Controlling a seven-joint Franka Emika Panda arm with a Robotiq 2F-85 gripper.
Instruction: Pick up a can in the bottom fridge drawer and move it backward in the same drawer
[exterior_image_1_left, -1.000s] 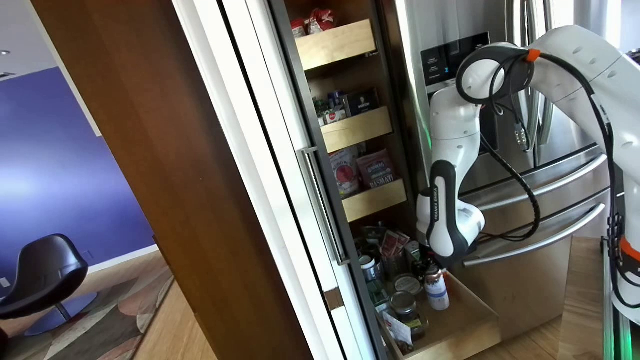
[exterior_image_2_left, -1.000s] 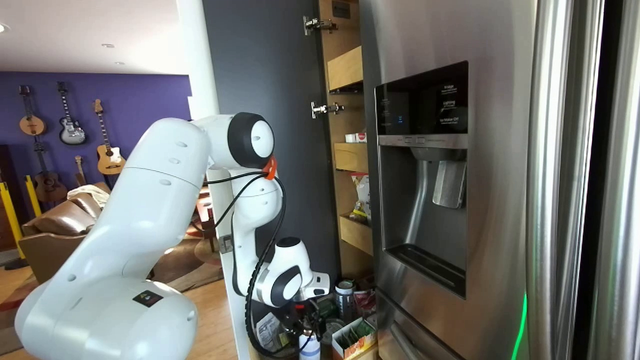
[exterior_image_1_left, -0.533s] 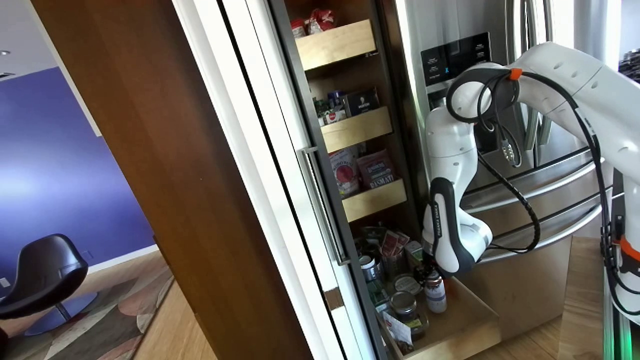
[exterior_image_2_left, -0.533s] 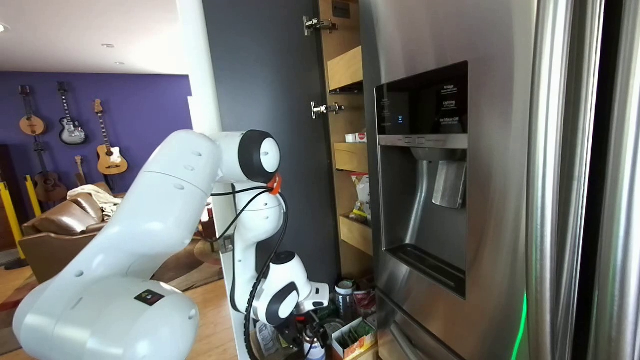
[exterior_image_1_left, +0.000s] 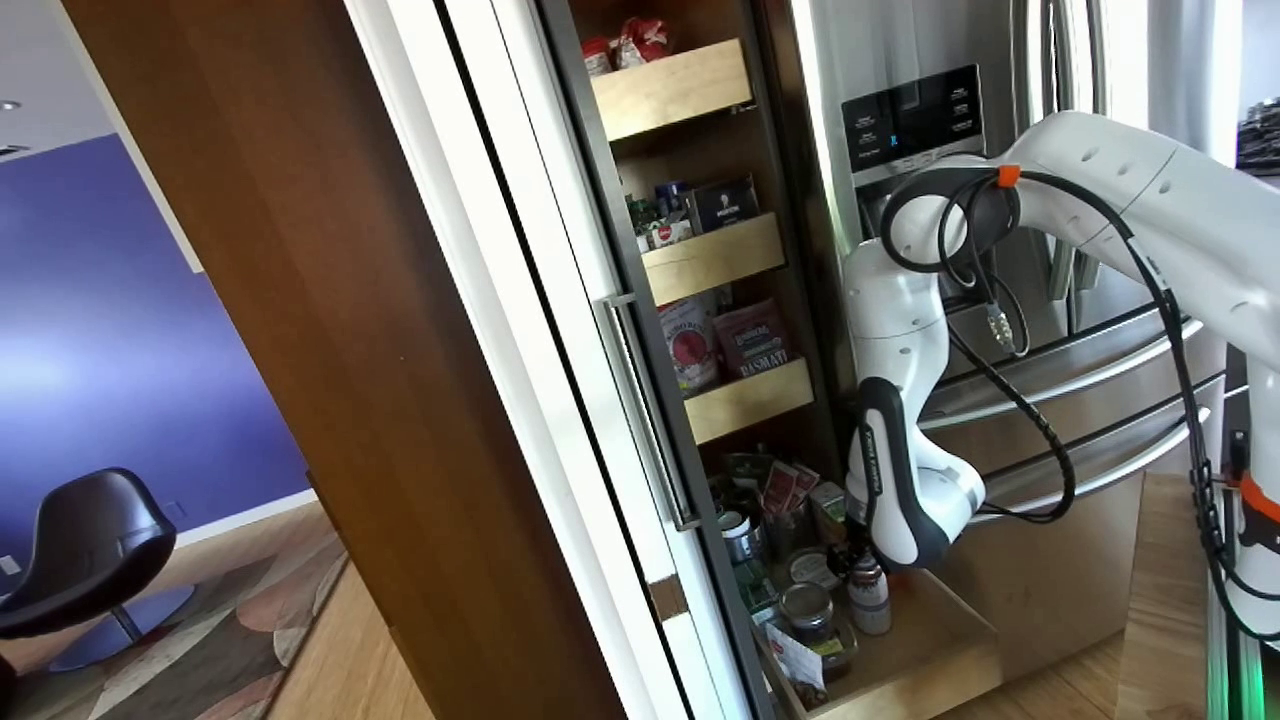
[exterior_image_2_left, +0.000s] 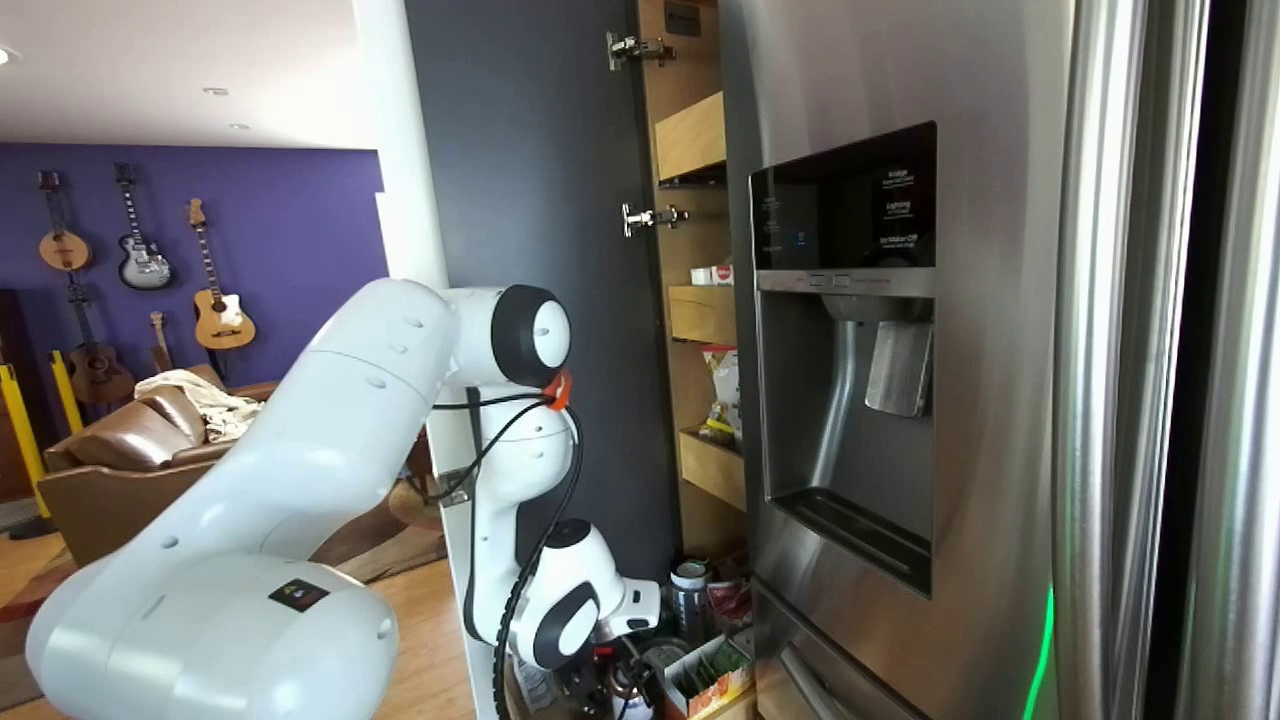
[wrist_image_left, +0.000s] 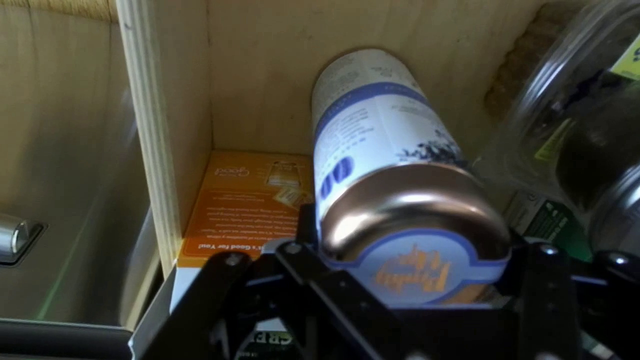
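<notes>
The can (exterior_image_1_left: 870, 605), white with a blue band and a copper shoulder, stands slightly leaning in the bottom light-wood drawer (exterior_image_1_left: 920, 688). It also shows in an exterior view (exterior_image_2_left: 632, 706), partly hidden by the gripper, and in the wrist view (wrist_image_left: 382, 125). The drawer's side wall (wrist_image_left: 150, 115) is left of the can there. My gripper (wrist_image_left: 414, 250) is around the can's upper part, one black finger on each side. The can fills the space between them; they hold it. In an exterior view the gripper (exterior_image_1_left: 852, 562) is partly hidden by the arm.
An orange tea box (wrist_image_left: 245, 205) lies beside the can against the drawer wall. A jar (exterior_image_1_left: 808, 605) and a clear plastic container (wrist_image_left: 560, 100) stand on the other side. A grey can (exterior_image_2_left: 690, 600) is farther back. An upper drawer (exterior_image_1_left: 748, 400) and steel fridge (exterior_image_1_left: 1040, 570) are close.
The arm and gripper have moved down, together with the can. The can has come down with the gripper, lower into the drawer.
</notes>
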